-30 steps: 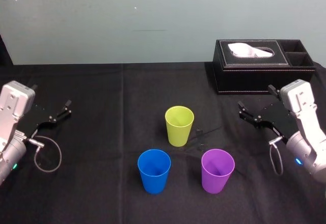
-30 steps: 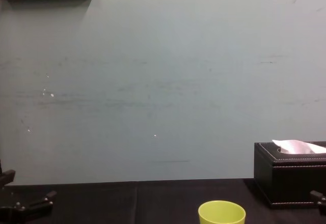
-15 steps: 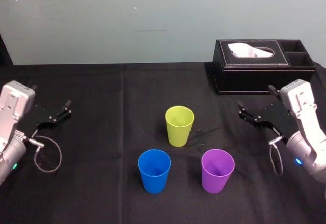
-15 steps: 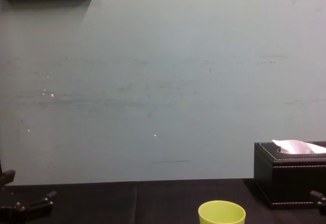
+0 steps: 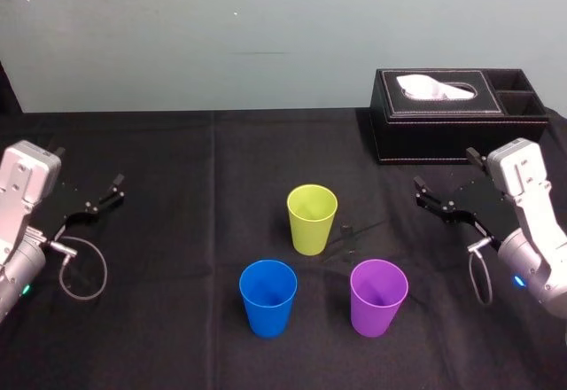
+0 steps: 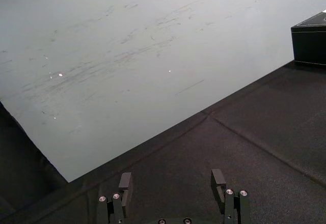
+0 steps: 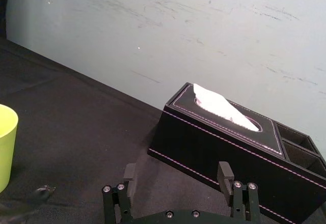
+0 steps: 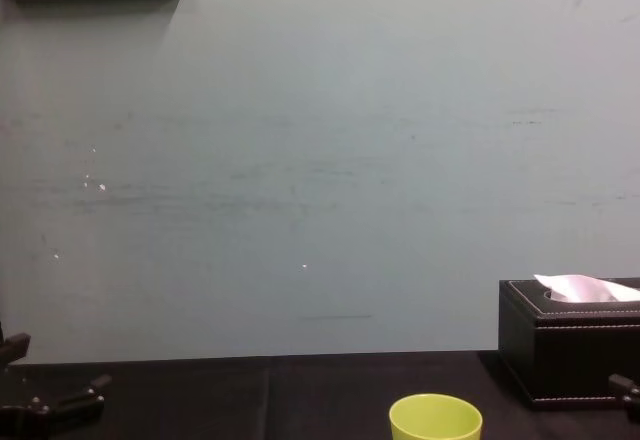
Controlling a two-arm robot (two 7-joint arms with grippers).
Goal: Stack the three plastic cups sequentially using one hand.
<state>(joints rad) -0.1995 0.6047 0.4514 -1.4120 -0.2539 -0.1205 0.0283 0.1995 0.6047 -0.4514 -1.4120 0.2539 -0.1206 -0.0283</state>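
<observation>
Three plastic cups stand upright and apart on the black table (image 5: 177, 159): the lime-green cup (image 5: 312, 219) at the back, the blue cup (image 5: 267, 297) front left, the purple cup (image 5: 378, 297) front right. The lime-green cup's rim (image 8: 435, 416) also shows in the chest view, and its side (image 7: 6, 145) in the right wrist view. My right gripper (image 5: 444, 170) hovers open to the right of the cups, holding nothing (image 7: 177, 172). My left gripper (image 5: 102, 193) hovers open and empty at the far left (image 6: 172, 180).
A black tissue box (image 5: 456, 111) with a white tissue and side compartments stands at the back right, just behind my right gripper. A pale wall (image 5: 266, 27) closes off the table's far edge. A loose cable loop (image 5: 81, 270) hangs by the left arm.
</observation>
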